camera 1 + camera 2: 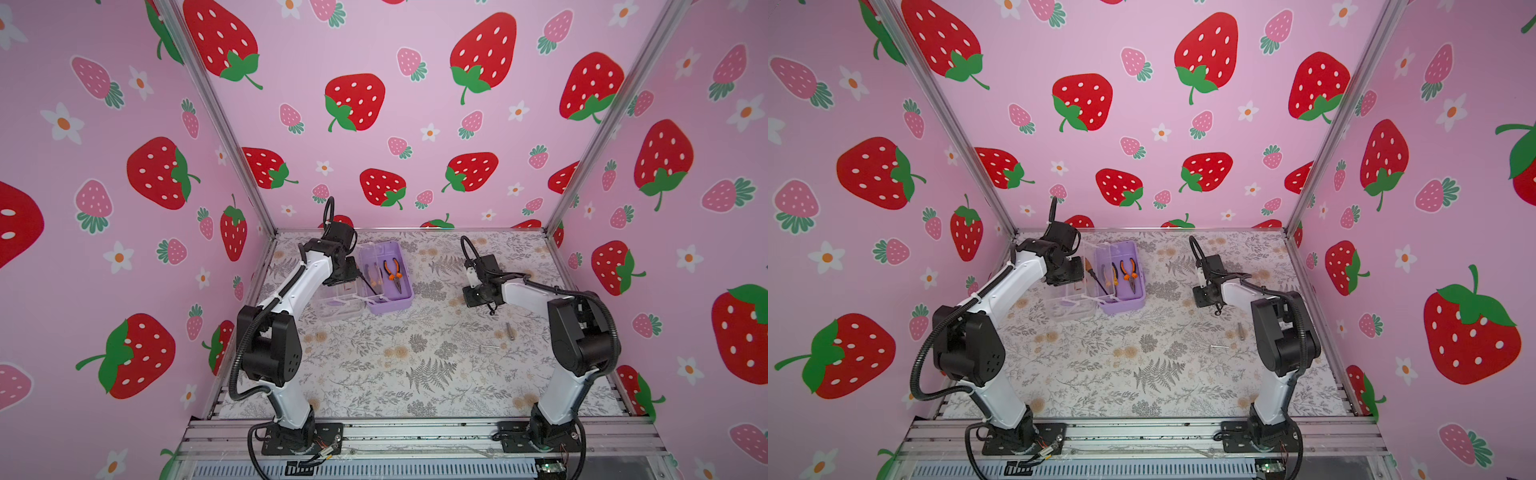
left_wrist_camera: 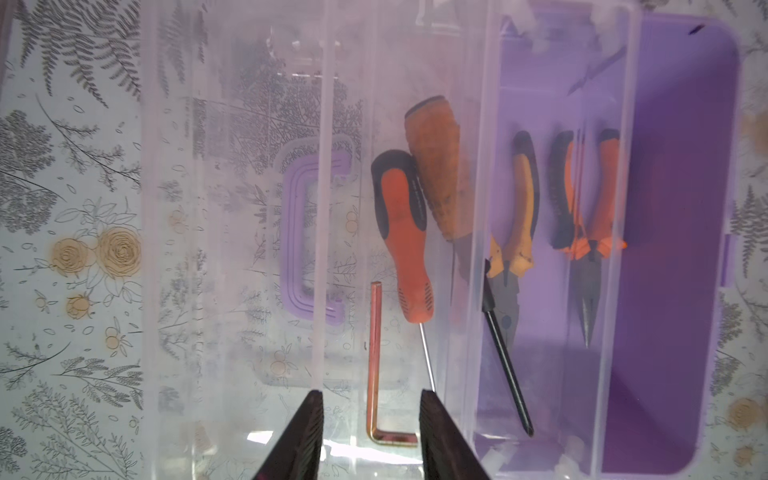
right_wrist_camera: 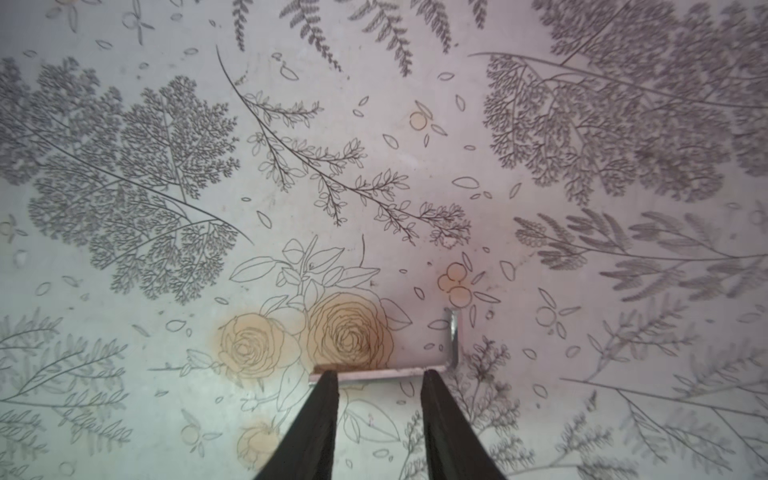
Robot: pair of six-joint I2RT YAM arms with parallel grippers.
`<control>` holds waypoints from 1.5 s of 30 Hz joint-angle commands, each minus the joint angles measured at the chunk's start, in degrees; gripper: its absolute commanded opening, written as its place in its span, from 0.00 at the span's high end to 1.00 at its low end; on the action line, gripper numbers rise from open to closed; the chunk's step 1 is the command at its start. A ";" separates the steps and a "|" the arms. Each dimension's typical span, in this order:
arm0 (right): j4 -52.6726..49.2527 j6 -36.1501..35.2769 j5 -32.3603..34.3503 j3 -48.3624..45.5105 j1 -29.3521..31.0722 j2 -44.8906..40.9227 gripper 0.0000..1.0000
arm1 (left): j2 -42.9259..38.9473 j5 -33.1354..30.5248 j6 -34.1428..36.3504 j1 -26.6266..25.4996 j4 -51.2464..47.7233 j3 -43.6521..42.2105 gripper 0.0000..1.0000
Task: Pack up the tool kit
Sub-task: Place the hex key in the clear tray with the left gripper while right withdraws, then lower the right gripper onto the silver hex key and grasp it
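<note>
Lilac and clear plastic, the kit lies open at the far left of the table, its lid folded out beside the base. We see two pliers in the base and two orange-handled screwdrivers among the clear plastic. Our left claw hangs over that clear part with its jaws parted; a copper hex key lies between them, not clamped. Our right claw hovers over the table, jaws likewise apart, tips at a silver hex key lying flat.
</note>
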 commanded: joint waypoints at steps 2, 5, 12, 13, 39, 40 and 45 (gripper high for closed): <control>-1.84 5.00 4.12 -0.89 -0.20 -1.92 0.59 | -3.54 -3.99 -0.20 -1.05 -1.45 -0.13 0.58; -2.33 6.34 5.50 -1.34 -0.79 -2.18 0.56 | -4.17 -5.31 -0.14 -1.33 -1.62 -0.50 0.58; -3.47 8.21 6.37 -3.20 -2.16 -1.31 0.51 | -3.69 -5.58 -0.19 -2.77 -1.69 -1.19 0.58; -3.39 8.70 6.46 -3.53 -2.62 -1.12 0.49 | -3.97 -5.99 -0.25 -3.32 -1.58 -1.45 0.58; -3.54 12.25 0.73 4.95 0.45 10.08 0.54 | -13.52 -4.68 -2.16 -8.45 -1.39 -7.71 0.57; -4.11 12.23 2.75 4.66 0.95 9.85 0.51 | -13.67 -4.53 -2.13 -8.46 -1.47 -7.80 0.57; -3.91 12.12 4.26 1.55 1.31 7.91 0.49 | -14.31 -3.79 -2.32 -8.81 -1.04 -8.76 0.57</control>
